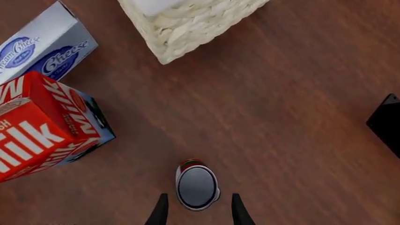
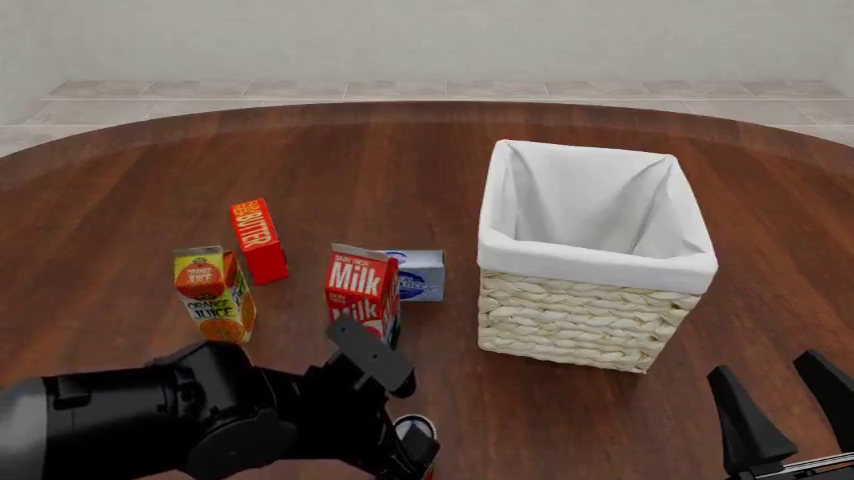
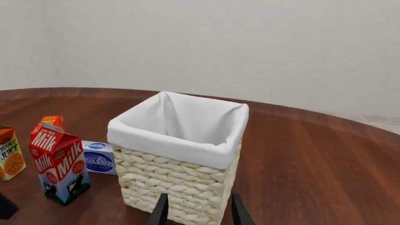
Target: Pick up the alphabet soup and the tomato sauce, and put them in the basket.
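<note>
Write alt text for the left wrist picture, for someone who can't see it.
Looking down on a brown wooden table, the left gripper hangs open above a small red-labelled tomato sauce can, one finger to each side. Nearby stand a red milk carton, a blue-and-white cream cheese box and a corner of the wicker basket.

Lighting: bright, even, diffuse, no single source evident. Shadows: soft, faint, beneath the milk carton and basket on the table. Glare: none; slight sheen on wood. Focus: sharp throughout all views. Edge distortion: none apparent.
</note>
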`<state>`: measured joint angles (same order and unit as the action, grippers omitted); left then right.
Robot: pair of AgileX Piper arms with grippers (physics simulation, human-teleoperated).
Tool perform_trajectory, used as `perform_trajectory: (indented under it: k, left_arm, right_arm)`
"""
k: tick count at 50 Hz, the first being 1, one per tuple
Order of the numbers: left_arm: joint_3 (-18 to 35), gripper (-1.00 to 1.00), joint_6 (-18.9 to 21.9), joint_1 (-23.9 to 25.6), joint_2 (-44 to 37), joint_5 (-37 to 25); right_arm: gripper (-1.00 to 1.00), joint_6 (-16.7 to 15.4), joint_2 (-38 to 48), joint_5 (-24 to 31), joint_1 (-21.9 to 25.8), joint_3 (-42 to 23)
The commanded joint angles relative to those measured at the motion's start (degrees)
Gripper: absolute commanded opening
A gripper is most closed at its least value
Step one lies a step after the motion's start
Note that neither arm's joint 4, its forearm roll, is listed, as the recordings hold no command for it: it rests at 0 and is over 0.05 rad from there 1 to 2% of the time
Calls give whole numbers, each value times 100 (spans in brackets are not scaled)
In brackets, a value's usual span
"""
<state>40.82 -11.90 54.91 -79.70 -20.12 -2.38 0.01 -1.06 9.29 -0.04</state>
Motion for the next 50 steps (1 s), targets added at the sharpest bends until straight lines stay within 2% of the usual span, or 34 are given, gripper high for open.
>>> perform_trajectory:
  k: [1,30,50]
  left_arm:
    - [-103,100,-34,-17,-57,131]
    - [-380,100,-181,33,-230,500]
    - [-445,100,-86,-85,-443,705]
  right_arm:
    - [100,-2,0,1,-1,0]
    - [100,-3,0,-4,-5,-1]
    - [100,15,0,-14,-22,-3]
